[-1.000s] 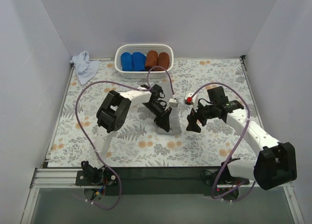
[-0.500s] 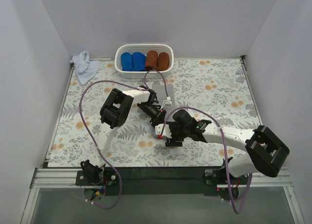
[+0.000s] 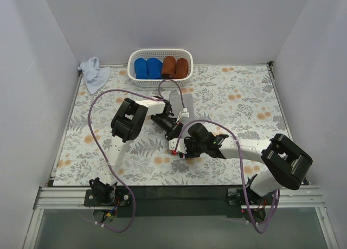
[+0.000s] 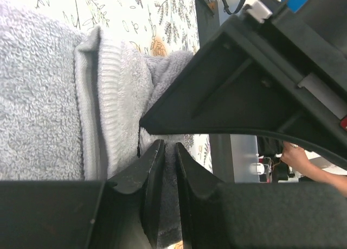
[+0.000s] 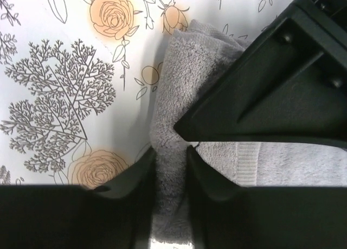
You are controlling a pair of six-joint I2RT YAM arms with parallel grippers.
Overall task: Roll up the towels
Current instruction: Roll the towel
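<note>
Seen from above, your floral table cover [image 3: 244, 97] shows only a strip of the grey towel [image 3: 188, 102] at centre; the rest is hidden there. The wrist views fill that in. The left gripper [image 4: 167, 149] is nearly closed, pinching a fold of the towel, and the right gripper [image 5: 171, 157] clamps its bunched end between narrow fingers. Each gripper's black body blocks much of the other's view.

At the far edge stands the white basket [image 3: 160, 82]. The pale blue towel [image 3: 94, 72] lies crumpled in the far left corner. The basket holds blue rolls [image 3: 147, 68] and brown rolls [image 3: 175, 67].
</note>
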